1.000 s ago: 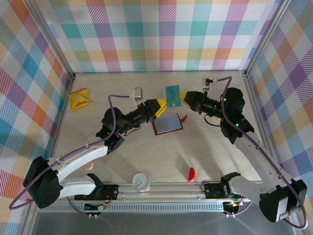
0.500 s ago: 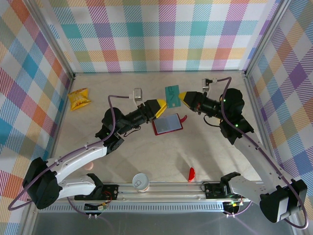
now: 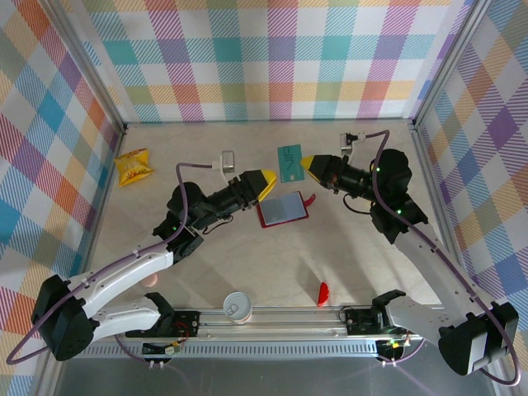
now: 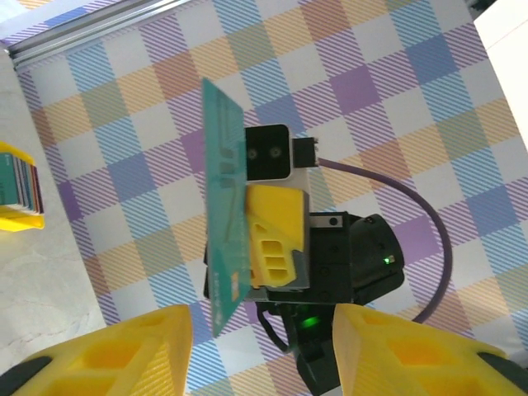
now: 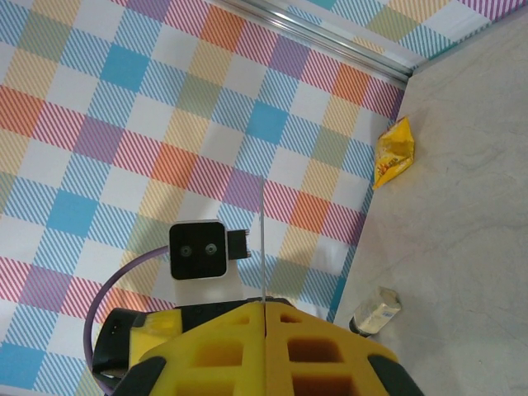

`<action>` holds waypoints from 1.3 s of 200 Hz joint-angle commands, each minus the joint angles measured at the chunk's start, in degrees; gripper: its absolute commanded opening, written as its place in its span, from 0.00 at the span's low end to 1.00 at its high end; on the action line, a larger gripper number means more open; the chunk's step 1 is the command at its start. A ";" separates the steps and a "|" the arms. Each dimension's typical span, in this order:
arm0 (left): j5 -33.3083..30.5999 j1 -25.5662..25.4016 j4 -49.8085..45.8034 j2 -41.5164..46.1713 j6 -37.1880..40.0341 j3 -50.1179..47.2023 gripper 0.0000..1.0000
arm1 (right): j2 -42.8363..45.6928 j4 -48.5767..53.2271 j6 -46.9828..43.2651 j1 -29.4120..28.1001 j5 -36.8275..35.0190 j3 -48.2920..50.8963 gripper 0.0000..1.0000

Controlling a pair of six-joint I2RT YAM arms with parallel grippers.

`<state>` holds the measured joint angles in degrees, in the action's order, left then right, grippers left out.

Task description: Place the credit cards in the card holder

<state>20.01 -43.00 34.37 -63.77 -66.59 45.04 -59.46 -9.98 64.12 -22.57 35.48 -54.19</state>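
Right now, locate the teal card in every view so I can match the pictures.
Top external: teal card sits near mid-table, at the tip of the right gripper.
Left wrist: centre-left, a tall teal sheet, almost edge-on.
Right wrist: a thin vertical line, low and central, rising from between the yellow fingers.
Shared landmark: the right gripper, shut on the card in all three.

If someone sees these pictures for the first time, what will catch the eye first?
The teal card, pinched in mid-air by the shut right pincer. The open left pincer faces it from the left, and the open card holder lies on the table beside them, nearer the arm bases.
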 commanded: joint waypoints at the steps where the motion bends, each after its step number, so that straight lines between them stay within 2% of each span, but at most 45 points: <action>1: 0.66 -0.59 1.40 -1.29 0.26 -0.13 0.44 | -0.35 -2.76 0.48 -0.59 1.28 0.05 0.00; 66: 2.09 -0.63 8.44 -4.89 -1.79 0.14 0.27 | -1.93 -4.94 1.23 -1.69 1.84 0.75 0.00; 73: 1.84 -0.68 7.86 -4.94 -1.31 0.22 0.22 | -2.00 -4.96 1.14 -1.69 1.92 0.92 0.00; 83: 1.36 -0.68 7.06 -4.77 -0.84 0.14 0.09 | -2.01 -4.62 0.64 -1.69 1.84 1.10 0.00; 92: 0.98 -0.68 6.75 -4.56 -0.53 -0.10 0.00 | -1.91 -3.63 -0.26 -1.68 1.86 0.96 0.12; 104: 0.58 -0.63 6.66 -4.11 -0.39 -0.53 0.00 | -1.65 -1.24 -2.28 -1.69 1.76 0.35 0.25; 117: 0.30 -0.66 6.66 -3.57 0.18 -0.75 0.00 | -1.20 2.28 -4.62 -1.63 1.69 -0.80 0.31; 135: 0.18 -0.67 5.29 -2.88 0.75 -0.70 0.00 | -0.45 4.60 -6.58 -1.60 2.02 -1.43 0.33; 161: 0.20 -0.68 4.71 -2.85 0.93 -0.56 0.00 | -0.03 3.80 -6.08 -1.61 3.43 -0.99 0.29; 203: 0.70 -0.68 4.07 -2.74 1.02 -0.86 0.00 | -1.08 2.04 -5.05 -1.60 5.91 -0.80 0.14; 226: 0.55 -0.68 4.04 -2.85 1.00 -1.18 0.00 | -1.79 2.01 -5.47 -1.60 6.92 -1.20 0.00; 238: 0.43 -0.57 2.97 -2.53 1.44 -1.18 0.00 | -1.80 3.60 -6.50 -1.52 6.29 -1.33 0.00; 246: 0.06 -0.45 0.78 -2.34 2.01 -0.76 0.11 | -1.71 5.43 -7.70 -1.30 5.49 -1.46 0.00; 260: -0.23 -0.19 -4.22 -1.98 3.49 0.55 0.51 | -1.62 8.01 -10.10 -0.60 3.91 -1.28 0.00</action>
<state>20.23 -43.11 36.10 -67.59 -65.82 44.40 -61.04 -5.58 58.41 -23.99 40.16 -53.82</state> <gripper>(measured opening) 0.212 0.044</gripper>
